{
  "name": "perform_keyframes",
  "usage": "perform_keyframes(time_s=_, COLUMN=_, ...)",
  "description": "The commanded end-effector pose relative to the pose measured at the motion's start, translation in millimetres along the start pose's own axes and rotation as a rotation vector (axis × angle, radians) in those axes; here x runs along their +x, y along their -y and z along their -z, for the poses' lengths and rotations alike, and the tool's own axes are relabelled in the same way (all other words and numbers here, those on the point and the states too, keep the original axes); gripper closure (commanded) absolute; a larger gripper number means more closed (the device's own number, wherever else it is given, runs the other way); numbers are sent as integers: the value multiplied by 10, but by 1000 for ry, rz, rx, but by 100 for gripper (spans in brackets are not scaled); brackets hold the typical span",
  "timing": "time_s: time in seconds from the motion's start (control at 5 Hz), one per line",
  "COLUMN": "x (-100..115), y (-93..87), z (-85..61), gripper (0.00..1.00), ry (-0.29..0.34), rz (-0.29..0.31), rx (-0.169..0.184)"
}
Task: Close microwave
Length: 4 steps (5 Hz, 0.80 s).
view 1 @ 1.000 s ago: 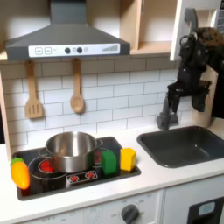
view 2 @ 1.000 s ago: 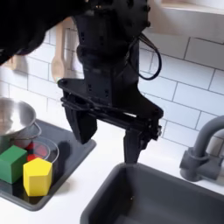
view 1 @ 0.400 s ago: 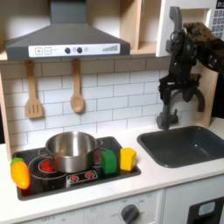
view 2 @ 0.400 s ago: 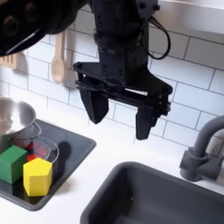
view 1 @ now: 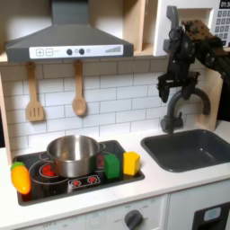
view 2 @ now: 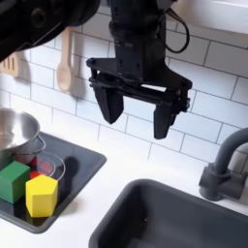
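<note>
The white microwave (view 1: pixel 222 11) sits at the top right of the first exterior view, partly behind my arm. Its door stands swung out, and the grey vertical bar handle (view 1: pixel 172 22) shows just above the arm. In both exterior views my black gripper (view 1: pixel 176 92) (view 2: pixel 136 112) hangs pointing down, below the handle and above the counter. It is open, with nothing between its fingers (view 2: pixel 105 105). I cannot tell whether the arm touches the door.
A dark sink (view 1: pixel 193 148) (view 2: pixel 174 218) with a grey faucet (view 2: pixel 225 165) lies under the gripper. Left of it are the stove with a metal pot (view 1: pixel 72 154), a green block (view 2: pixel 12 179) and a yellow block (view 2: pixel 42 194). The grey range hood (view 1: pixel 67 40) and wooden utensils (view 1: pixel 79 90) hang on the tiled wall.
The gripper has risen and moved toward the first exterior view's left. The door's grey bar handle has shifted left with the arm. The fingers stayed open.
</note>
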<state>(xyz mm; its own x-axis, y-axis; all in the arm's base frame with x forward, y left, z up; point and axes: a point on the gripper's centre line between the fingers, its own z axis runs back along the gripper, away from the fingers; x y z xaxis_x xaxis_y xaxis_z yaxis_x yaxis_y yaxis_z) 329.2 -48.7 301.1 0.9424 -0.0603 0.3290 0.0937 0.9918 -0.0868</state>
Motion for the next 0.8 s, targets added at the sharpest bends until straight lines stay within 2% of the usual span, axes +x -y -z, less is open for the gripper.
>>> perform_keyframes(time_s=0.0, x=203, y=-13, z=-8, gripper=0, ry=13, rz=-25, rx=3)
perform_keyframes(time_s=0.6, x=402, y=4, z=33, gripper=0, ry=18, rz=-49, rx=-4)
